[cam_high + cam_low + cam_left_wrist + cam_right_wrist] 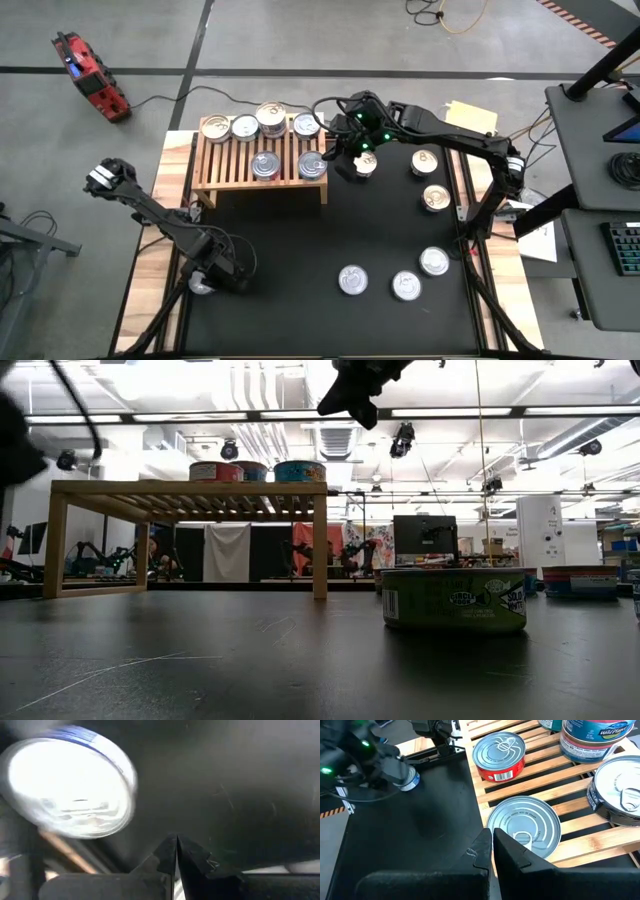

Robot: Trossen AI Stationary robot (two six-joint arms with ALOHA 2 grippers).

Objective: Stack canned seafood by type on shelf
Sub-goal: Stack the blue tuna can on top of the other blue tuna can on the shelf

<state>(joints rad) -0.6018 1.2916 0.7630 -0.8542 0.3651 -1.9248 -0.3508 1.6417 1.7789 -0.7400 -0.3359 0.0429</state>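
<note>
The light-wood shelf (228,160) stands at the far left of the black mat and carries several tins, one pair stacked (271,117). My right gripper (491,837) hangs shut high above the shelf's right end, over a silver-lidded tin (522,822) and clear of it; a red-sided tin (499,755) sits farther along the slats. My left gripper (176,844) is shut, pointing down at the mat near the near-left corner. A blue-rimmed tin (70,790) stands on the mat beside it, apart from the fingertips. Loose tins (353,280) lie on the mat.
More tins stand on the mat at the right (427,160), (436,197) and the near right (434,261), (406,286). One tin (366,163) sits partly under the right arm. A green-labelled tin (455,600) shows close in the low view. The mat's middle is bare.
</note>
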